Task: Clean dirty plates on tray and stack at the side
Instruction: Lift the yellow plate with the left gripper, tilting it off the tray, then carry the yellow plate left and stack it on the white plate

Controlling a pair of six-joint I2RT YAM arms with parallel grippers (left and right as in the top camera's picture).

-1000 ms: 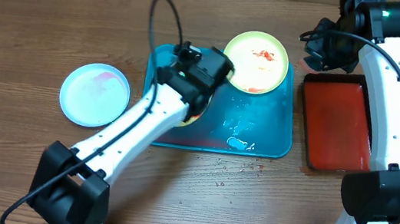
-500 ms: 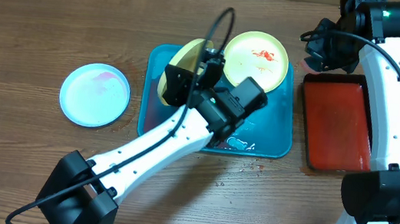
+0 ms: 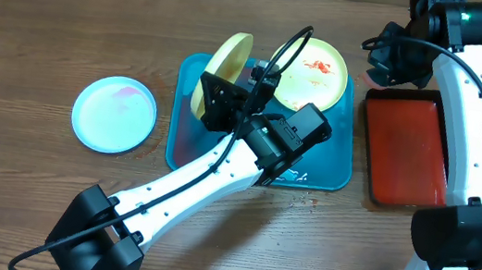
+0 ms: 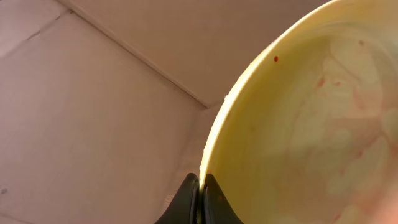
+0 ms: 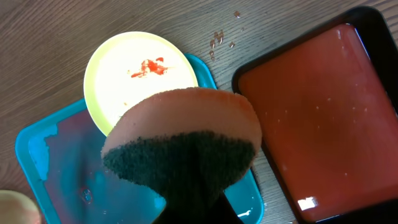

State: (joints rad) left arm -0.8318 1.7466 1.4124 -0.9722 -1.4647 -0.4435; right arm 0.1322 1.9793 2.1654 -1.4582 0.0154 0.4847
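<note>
Above the turquoise tray (image 3: pixel 334 171), the left gripper (image 4: pixel 200 198) is clenched on the rim of one yellow-green plate (image 3: pixel 223 69). This plate is tipped up almost on edge over the tray's far left part. From overhead it shows as a narrow oval whose long axis runs from near-left to far-right. The left wrist view shows its pale face washed with faint pink streaks, with a red speck on the rim.

Three plates are in sight. A second yellow-green plate (image 3: pixel 310 74) lies flat in the tray's far right corner with a red sauce smear at its centre. The light blue plate (image 3: pixel 113 114) lies flat on the wooden table (image 3: pixel 51 17) left of the tray, faintly pink inside.

The right gripper (image 5: pixel 194 208) grasps one orange sponge (image 5: pixel 186 140) with a dark scouring side, held up near the far left corner of a red tray (image 3: pixel 404 147) with a black rim.
</note>
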